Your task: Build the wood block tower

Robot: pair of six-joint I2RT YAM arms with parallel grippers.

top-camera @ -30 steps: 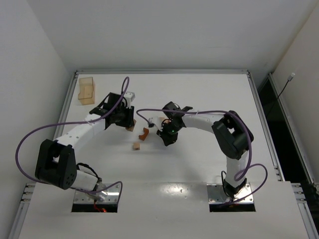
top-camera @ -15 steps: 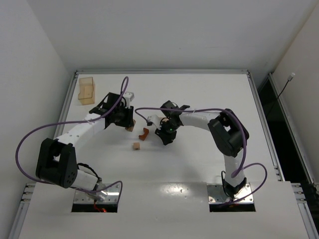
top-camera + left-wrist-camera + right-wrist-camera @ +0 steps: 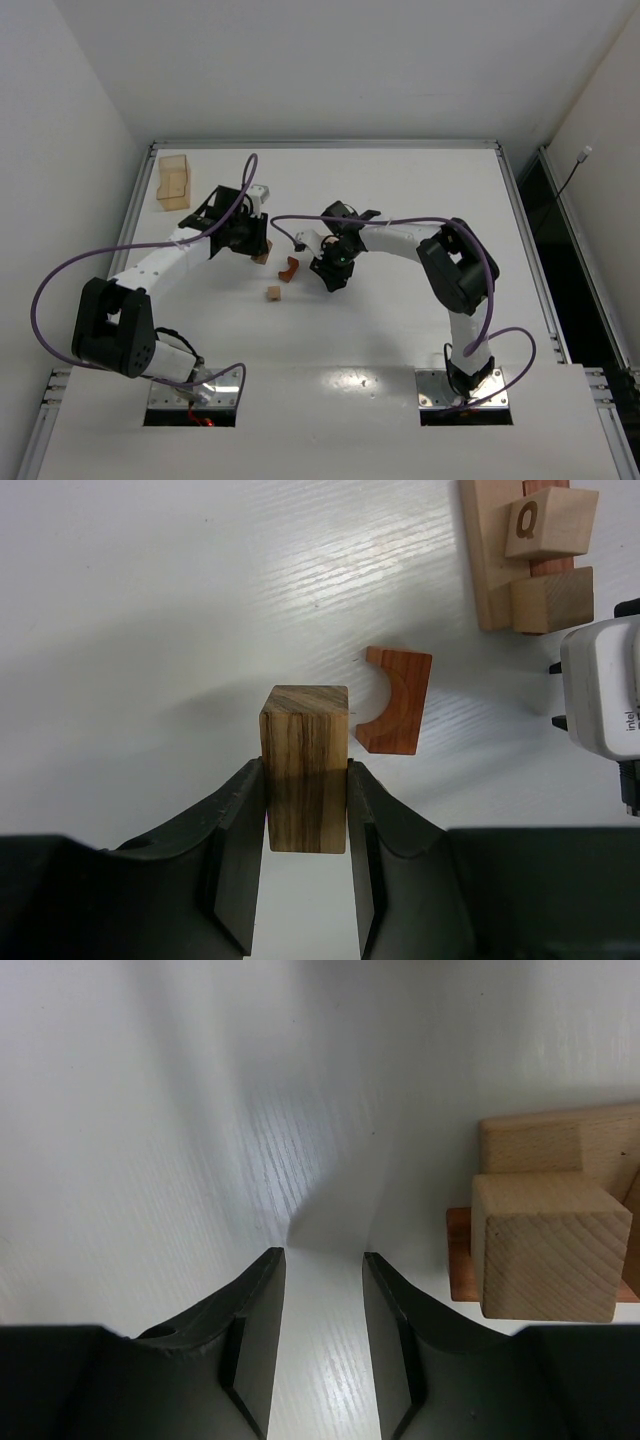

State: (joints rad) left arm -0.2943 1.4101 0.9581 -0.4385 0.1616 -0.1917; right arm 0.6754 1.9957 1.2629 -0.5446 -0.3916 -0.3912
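My left gripper (image 3: pixel 305 772) is shut on a streaked brown wood block (image 3: pixel 305 750), held low over the white table; it also shows in the top view (image 3: pixel 258 250). A reddish-brown arch block (image 3: pixel 398 712) lies just right of it (image 3: pixel 289 268). The stacked blocks (image 3: pixel 530 550), a tan bar with a "Q" cube and a plain cube on it, lie farther off. In the right wrist view they show as tan blocks (image 3: pixel 550 1240) on a reddish piece. My right gripper (image 3: pixel 323 1255) is open and empty just left of them (image 3: pixel 332 274).
A small tan cube (image 3: pixel 273 293) lies alone on the table near the arch. The translucent tan plastic box (image 3: pixel 173 181) stands at the far left corner. A raised rim (image 3: pixel 325 144) runs round the table.
My right gripper has shifted slightly left, toward the arch block. The left gripper and its block have hardly moved.
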